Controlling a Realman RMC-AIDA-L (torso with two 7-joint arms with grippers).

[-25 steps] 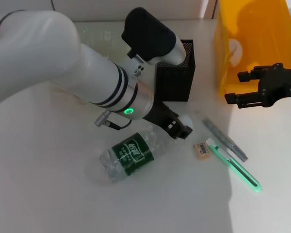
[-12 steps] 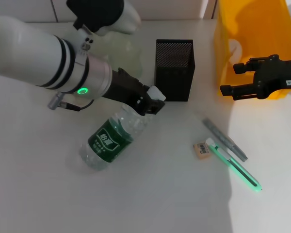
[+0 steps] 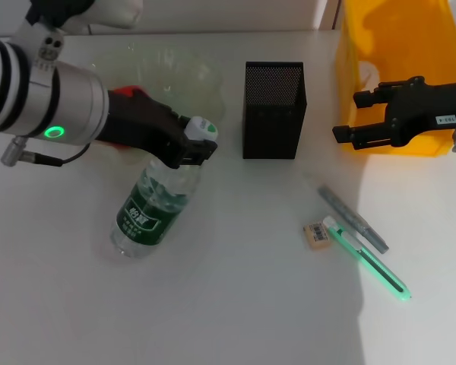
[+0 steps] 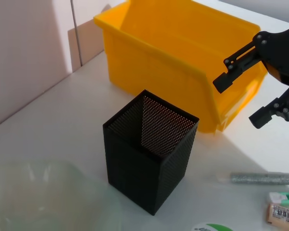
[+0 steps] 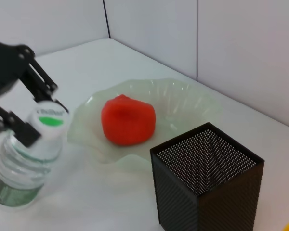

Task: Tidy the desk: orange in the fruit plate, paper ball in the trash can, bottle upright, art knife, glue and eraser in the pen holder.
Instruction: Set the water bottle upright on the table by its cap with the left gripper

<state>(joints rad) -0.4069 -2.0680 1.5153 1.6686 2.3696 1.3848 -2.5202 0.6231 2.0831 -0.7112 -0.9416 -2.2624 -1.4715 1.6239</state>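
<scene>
Presently the left hand (image 3: pixel 194 144) grips the clear plastic green-labelled bottle (image 3: pixel 152 209) at its neck, tilted, base on the desk (image 3: pixel 235 304), evidently for standing it upright. Right hand (image 3: pixel 365 114) hovers open beside the translucent orange-yellow trash can (image 3: pixel 399 46).

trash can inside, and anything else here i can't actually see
- Trash can floor: head view cuts the bin at the top edge, left wrist view shows only its upper inner walls, so whether the paper ball is in it cannot be told.
- Orange: mostly hidden in head view behind the left gripper; clear in right wrist view.
- Eraser print: too small to read.
- Bottle base: right wrist view's edge cuts it.
</scene>
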